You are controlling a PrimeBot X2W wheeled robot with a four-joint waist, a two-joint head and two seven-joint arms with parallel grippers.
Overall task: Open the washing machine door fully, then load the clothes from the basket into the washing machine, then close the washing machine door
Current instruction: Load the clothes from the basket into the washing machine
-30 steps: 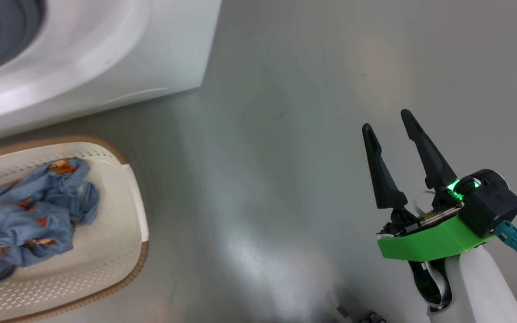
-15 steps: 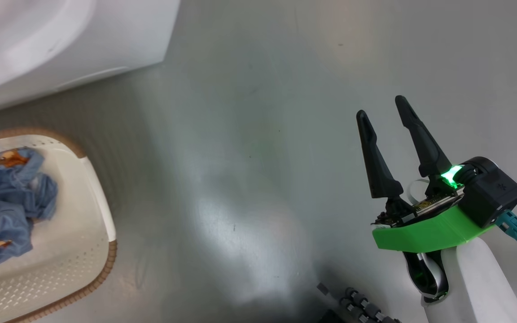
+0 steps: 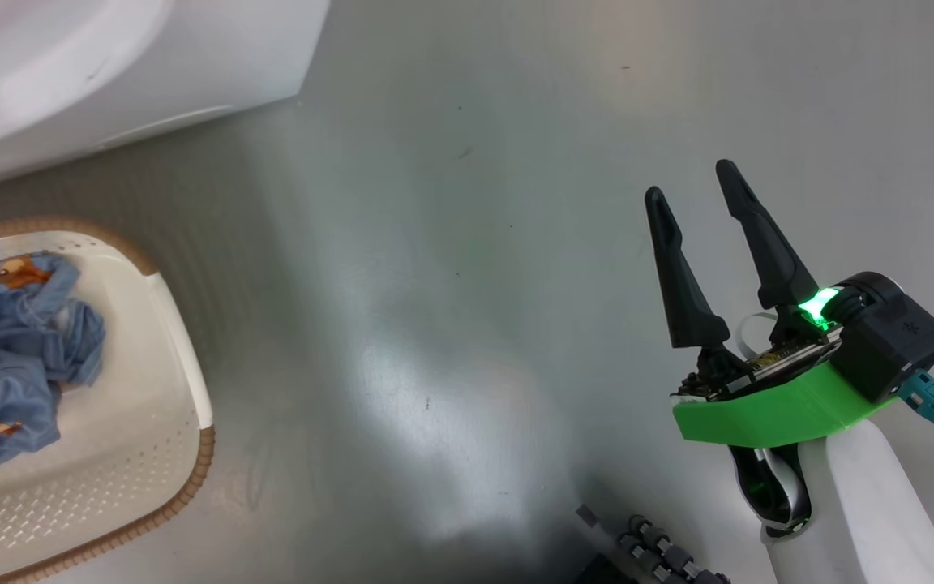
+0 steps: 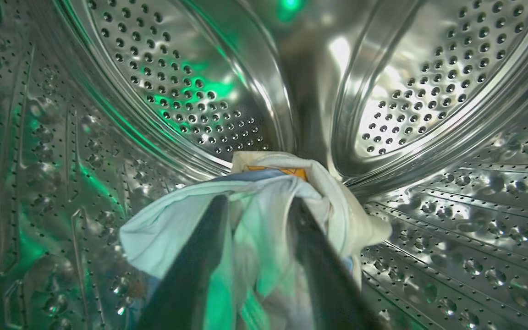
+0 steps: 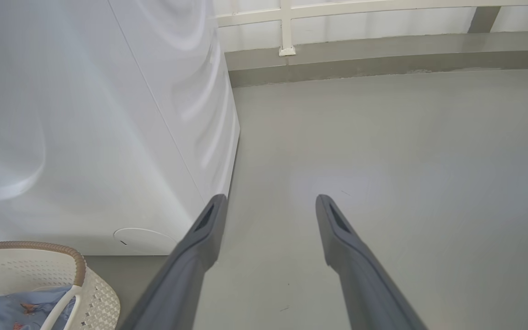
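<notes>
Shifted toward the head view's left edge since a second ago are the washing machine and the basket; that is a swing of the camera, not a move of the things. Inside the machine, the steel drum surrounds the left gripper. Its fingers are opening to release a pale garment with a blue edge and an orange patch, hanging just above the drum's dimpled wall. On the grey floor the basket stands near the machine's lower front corner, and the light blue garment lies crumpled in it as before. The right gripper hovers over bare floor well apart from the basket, a little higher in the head view than before, fingers spread apart.
</notes>
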